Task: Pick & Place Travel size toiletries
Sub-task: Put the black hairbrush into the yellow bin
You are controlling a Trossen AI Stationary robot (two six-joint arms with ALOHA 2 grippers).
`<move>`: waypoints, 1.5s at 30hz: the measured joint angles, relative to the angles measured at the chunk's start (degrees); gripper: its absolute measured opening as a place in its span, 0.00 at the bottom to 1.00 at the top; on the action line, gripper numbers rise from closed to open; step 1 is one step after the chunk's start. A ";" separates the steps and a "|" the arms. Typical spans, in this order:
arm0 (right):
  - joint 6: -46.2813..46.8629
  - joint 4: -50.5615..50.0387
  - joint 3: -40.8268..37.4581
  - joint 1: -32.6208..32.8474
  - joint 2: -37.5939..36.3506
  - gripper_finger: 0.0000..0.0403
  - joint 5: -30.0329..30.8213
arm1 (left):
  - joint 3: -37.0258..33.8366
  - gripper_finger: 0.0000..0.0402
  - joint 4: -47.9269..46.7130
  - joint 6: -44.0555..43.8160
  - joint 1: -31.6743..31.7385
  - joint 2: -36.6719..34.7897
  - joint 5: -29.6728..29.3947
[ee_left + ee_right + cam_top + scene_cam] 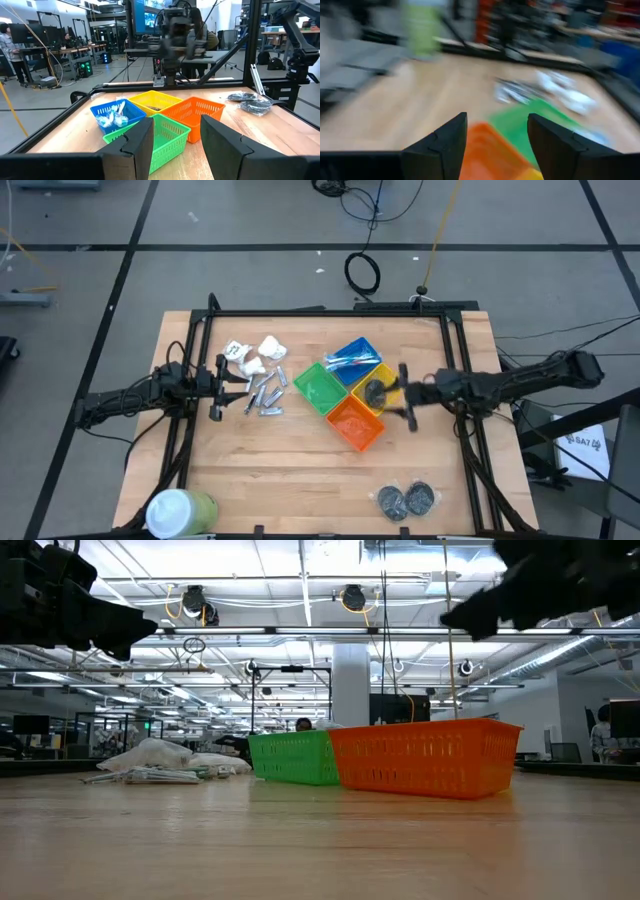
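Four square bins stand together mid-table: blue (352,352), yellow (385,372), green (318,386), orange (356,423). Blue-and-white sticks (114,118) lie in the blue bin, and a dark grey wad (375,391) lies in the yellow one. White packets (255,355) and silver pieces (265,395) lie on the table left of the bins. Two dark wads (405,500) lie near the front right. My right gripper (407,398) hovers open at the right side of the yellow and orange bins, holding nothing. My left gripper (218,388) stands open beside the silver pieces, also with nothing in it.
A large green-and-white cylinder (180,512) lies at the table's near left corner. A black frame (330,313) runs along the table's far edge and down both sides. Bare wood lies between the bins and the near edge.
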 joint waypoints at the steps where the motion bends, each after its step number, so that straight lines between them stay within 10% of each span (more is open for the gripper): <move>1: 0.72 0.04 0.00 2.68 -0.55 0.50 -0.16 | -0.01 0.40 0.00 0.00 0.01 0.00 0.00; 10: 9.02 -15.28 10.68 29.43 5.17 0.56 14.41 | -0.01 0.40 0.00 -0.01 0.01 0.00 0.00; 19: 33.12 -20.78 16.04 43.69 19.16 0.52 15.04 | 0.01 0.40 0.00 -0.01 -0.01 0.00 0.02; 32: 51.35 -37.88 23.77 50.74 40.23 0.55 0.88 | 0.00 0.40 0.00 -0.01 0.01 0.00 0.00; 45: 48.42 -48.52 23.91 48.03 42.29 0.46 16.71 | 0.01 0.40 -0.02 0.01 0.00 0.00 0.02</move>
